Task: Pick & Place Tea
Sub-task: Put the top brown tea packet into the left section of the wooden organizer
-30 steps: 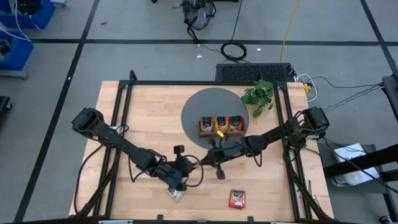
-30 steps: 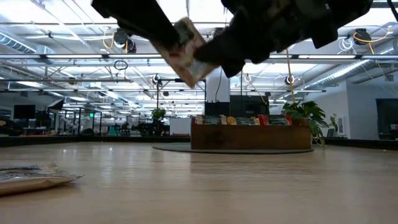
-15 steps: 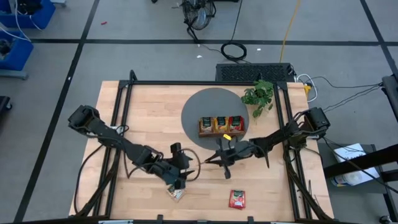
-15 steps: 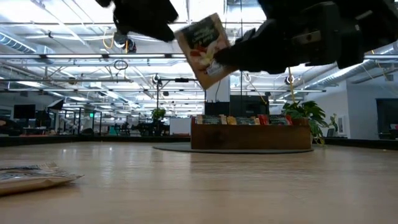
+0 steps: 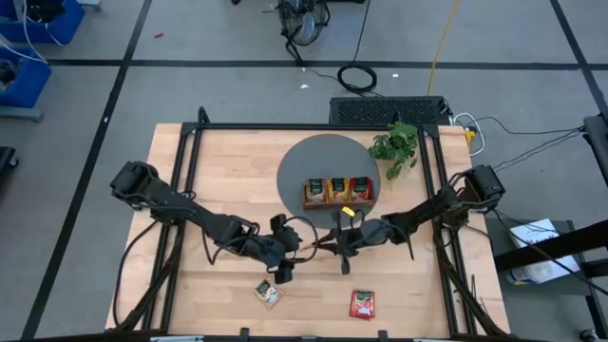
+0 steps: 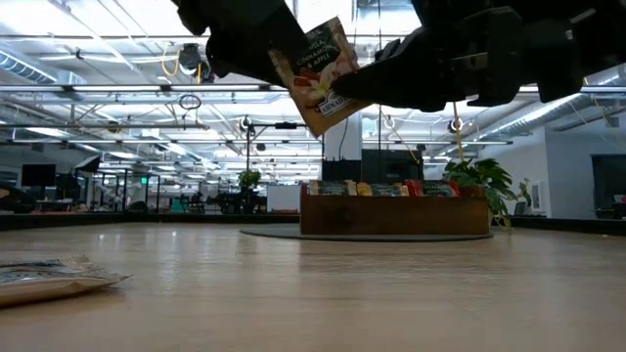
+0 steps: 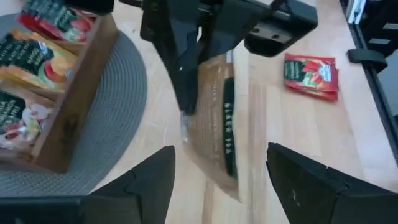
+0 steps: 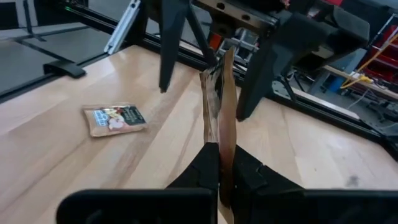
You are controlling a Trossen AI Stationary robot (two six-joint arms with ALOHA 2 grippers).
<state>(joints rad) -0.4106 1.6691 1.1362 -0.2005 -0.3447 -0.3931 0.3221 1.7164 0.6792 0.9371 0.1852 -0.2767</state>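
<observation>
Tea sachet (image 6: 318, 71) hung above the tabletop (image 5: 228, 180), pinched by the right fingers (image 8: 219, 169); left fingers (image 7: 152, 180) spread wide, empty.

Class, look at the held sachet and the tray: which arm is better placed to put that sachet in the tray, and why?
The right. The right gripper is shut on the beige sachet and sits close to the tray. The left gripper is open, facing it.
</observation>
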